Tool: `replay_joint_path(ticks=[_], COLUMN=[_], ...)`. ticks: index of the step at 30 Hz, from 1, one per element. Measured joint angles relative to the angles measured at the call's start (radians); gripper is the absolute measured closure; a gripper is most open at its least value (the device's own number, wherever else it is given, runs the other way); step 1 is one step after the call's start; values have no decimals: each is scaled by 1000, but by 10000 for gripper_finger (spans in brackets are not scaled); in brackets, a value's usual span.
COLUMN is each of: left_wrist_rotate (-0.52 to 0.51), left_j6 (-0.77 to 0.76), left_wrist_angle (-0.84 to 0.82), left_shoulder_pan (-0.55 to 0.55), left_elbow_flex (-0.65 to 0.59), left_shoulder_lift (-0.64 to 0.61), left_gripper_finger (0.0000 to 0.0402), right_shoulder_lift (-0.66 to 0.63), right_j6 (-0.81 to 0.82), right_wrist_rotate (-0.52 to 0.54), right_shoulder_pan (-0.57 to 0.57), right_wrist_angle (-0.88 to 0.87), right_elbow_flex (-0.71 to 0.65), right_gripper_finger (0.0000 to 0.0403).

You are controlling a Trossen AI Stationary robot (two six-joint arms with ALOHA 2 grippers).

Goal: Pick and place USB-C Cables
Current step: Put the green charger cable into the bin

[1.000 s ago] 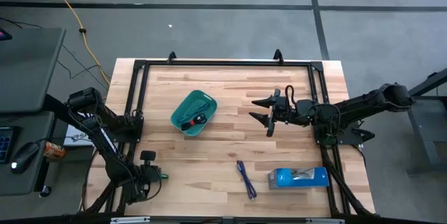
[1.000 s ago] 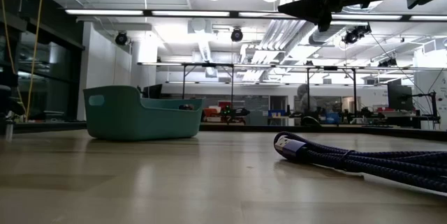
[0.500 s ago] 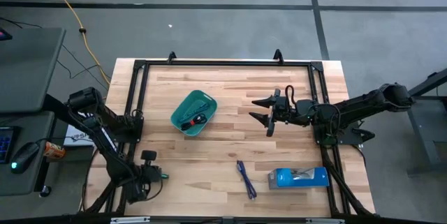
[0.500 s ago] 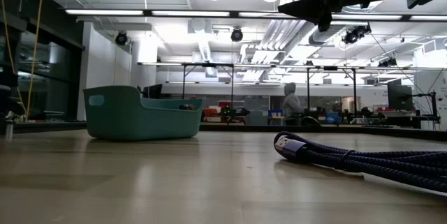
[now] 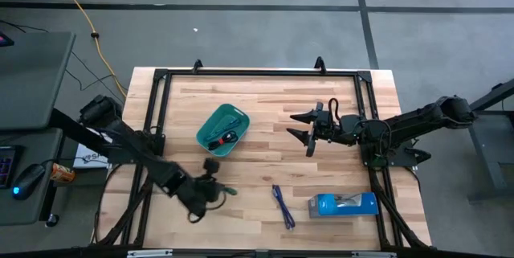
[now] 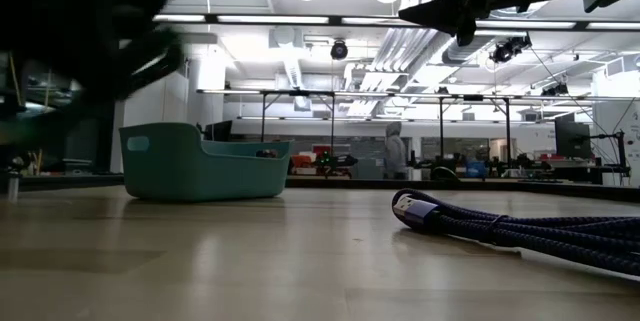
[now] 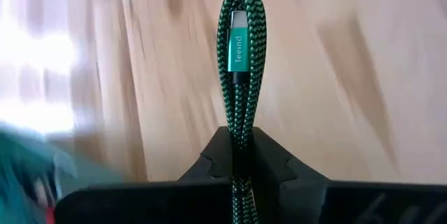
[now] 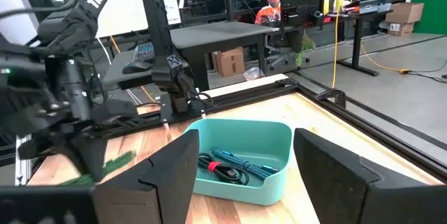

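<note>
The left gripper (image 5: 218, 189), clenched on the green cable (image 7: 239, 77), has swung from the table's (image 5: 265, 169) left edge inward, below the tray (image 5: 210, 147); the right gripper (image 5: 303, 128) hangs open, unmoved.

- Left arm (image 6: 90, 31) sweeps through the low view as a dark blur.
- Purple cable (image 6: 520, 229) runs off that view's edge.
- Tray (image 7: 21, 175) blurred in the left wrist view.
- Green cable's (image 7: 238, 77) lower end out of view below the fingers.

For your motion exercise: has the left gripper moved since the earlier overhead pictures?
Yes. The left gripper, jaws shut on the green cable, has swung from the table's left edge inward, toward the purple cable, below the teal tray.
</note>
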Motion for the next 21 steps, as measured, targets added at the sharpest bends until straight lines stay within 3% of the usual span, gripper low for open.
replay_joint_path(ticks=[6,10,17,21], left_wrist_rotate=[96,303,508,535], left_j6=[344,489,474,392], left_wrist_angle=[338,615,1057,1360], left_shoulder_pan=[210,344,541,599], left_elbow_flex=[-5,-43,-187,-330], left_shoulder_lift=[0,0,-10,-11], left_gripper_finger=[401,401,401,401], right_shoulder_lift=[0,0,0,0], right_j6=[1,3,3,3], right_wrist_rotate=[0,0,-13,-39], right_shoulder_pan=[0,0,0,0], right_wrist_angle=[-3,-3,-3,-3], right_elbow_flex=[0,0,0,0], right_gripper_finger=[176,176,176,176])
